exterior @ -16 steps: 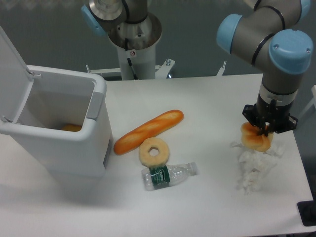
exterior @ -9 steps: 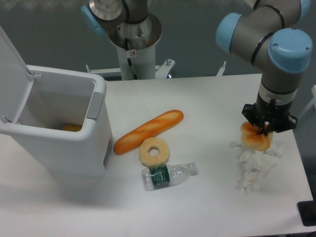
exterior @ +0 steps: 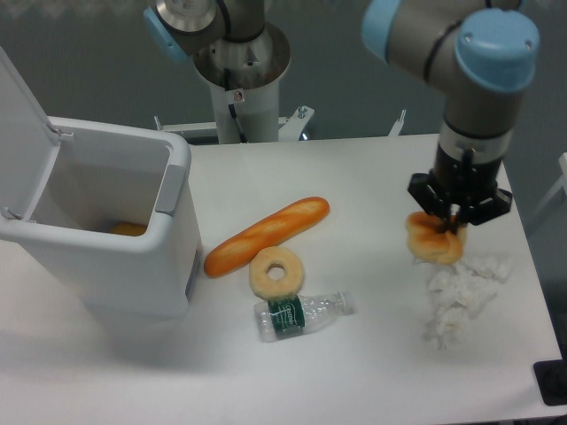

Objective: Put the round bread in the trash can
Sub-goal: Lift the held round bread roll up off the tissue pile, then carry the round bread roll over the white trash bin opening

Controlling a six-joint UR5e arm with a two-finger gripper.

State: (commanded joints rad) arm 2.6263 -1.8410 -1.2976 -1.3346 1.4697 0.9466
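Observation:
The round bread (exterior: 432, 241), a small golden-orange knotted bun, hangs in my gripper (exterior: 450, 225) above the right side of the table. The gripper is shut on its top and holds it clear of the surface, just up and left of the crumpled tissue. The trash can (exterior: 106, 230), a large white bin with its flip lid open, stands at the left of the table, far from the gripper. An orange item (exterior: 129, 229) lies at its bottom.
A long orange baguette (exterior: 266, 234), a pale ring-shaped bread (exterior: 276, 272) and a small plastic bottle (exterior: 304, 312) lie mid-table between gripper and bin. Crumpled white tissue (exterior: 459, 297) lies below the gripper. The robot base (exterior: 235, 66) stands at the back.
The gripper has risen and moved left with the round bread in it. Nothing else has moved.

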